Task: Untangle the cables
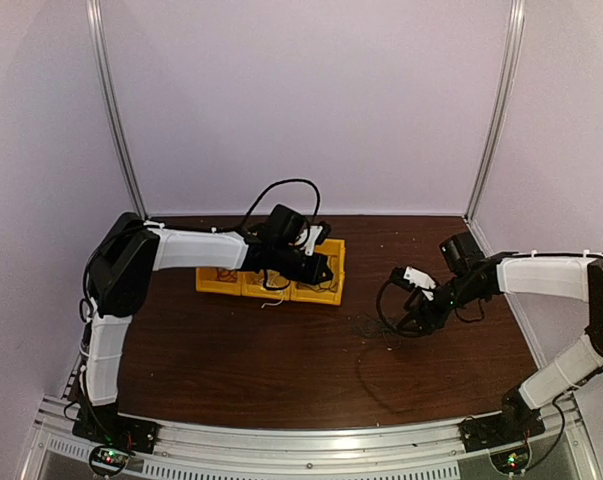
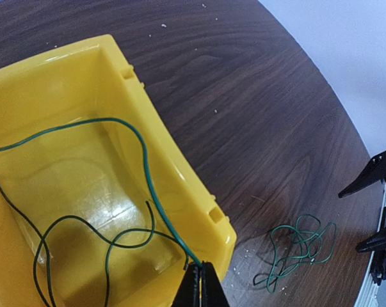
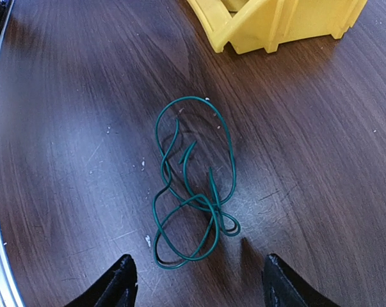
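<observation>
My left gripper is shut on a green wire that loops through the end compartment of the yellow bin; a darker green-black wire curls inside the same compartment. In the top view this gripper hangs over the bin's right end. A tangle of green wire lies on the table just ahead of my right gripper, which is open and empty and sits low over it. The tangle also shows in the left wrist view. A small white wire piece lies before the bin. Some red wire shows faintly in the bin's left end compartment.
The dark wooden table is walled by pale panels at the back and sides. The yellow bin has several compartments and stands at the back centre. My right gripper's fingers show at the edge of the left wrist view.
</observation>
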